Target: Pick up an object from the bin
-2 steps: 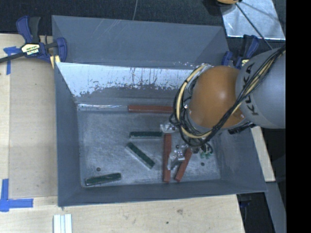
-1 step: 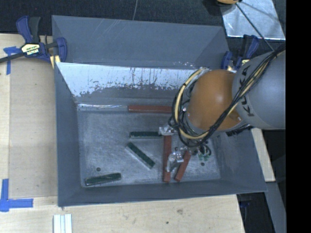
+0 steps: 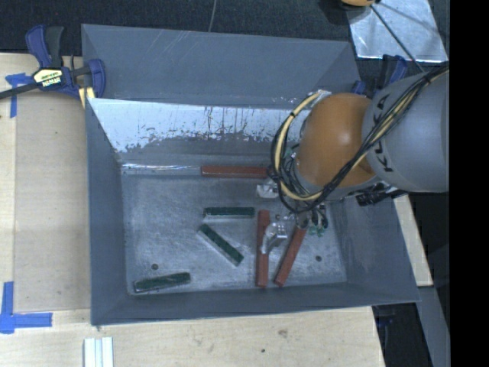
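Observation:
My gripper (image 3: 276, 234) is low in the right part of the bin, below the orange cover on the wrist. It sits between two reddish-brown sticks that lie side by side. The left stick (image 3: 262, 262) runs almost straight toward the front wall. The right stick (image 3: 288, 260) leans a little to the right. The gripper's metal parts overlap the upper ends of both sticks, and I cannot make out whether either stick is held. A dark green stick (image 3: 222, 245) lies diagonally just left of them.
Another dark green stick (image 3: 228, 212) lies flat in the middle of the floor. A third green one (image 3: 162, 282) rests at the front left corner. A long reddish-brown stick (image 3: 234, 172) lies along the back wall. The arm and its cables cover the bin's right side.

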Tool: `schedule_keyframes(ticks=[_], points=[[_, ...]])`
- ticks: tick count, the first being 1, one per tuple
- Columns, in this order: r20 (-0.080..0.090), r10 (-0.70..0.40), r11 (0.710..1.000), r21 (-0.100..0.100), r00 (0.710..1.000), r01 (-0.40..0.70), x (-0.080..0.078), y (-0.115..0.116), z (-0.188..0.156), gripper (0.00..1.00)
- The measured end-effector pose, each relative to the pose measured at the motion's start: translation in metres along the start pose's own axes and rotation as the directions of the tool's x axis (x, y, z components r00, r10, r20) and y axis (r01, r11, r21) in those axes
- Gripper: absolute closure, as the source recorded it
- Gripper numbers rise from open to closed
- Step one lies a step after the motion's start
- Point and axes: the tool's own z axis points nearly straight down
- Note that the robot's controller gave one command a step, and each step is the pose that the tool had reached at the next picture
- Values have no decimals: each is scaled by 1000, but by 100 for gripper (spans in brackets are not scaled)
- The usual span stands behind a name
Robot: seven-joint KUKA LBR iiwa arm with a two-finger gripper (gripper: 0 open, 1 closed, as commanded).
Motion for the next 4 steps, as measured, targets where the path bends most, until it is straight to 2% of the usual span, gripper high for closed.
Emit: schedule_keyframes(ticks=[1, 2, 3, 4], points=[[-9, -217, 976, -17, 976, 217, -16, -23, 21, 100], [-9, -217, 976, -17, 976, 216, -16, -23, 21, 0], [-8, -216, 976, -17, 976, 216, -16, -23, 21, 0], [11, -183, 983, -5, 983, 183, -54, 39, 23, 100]])
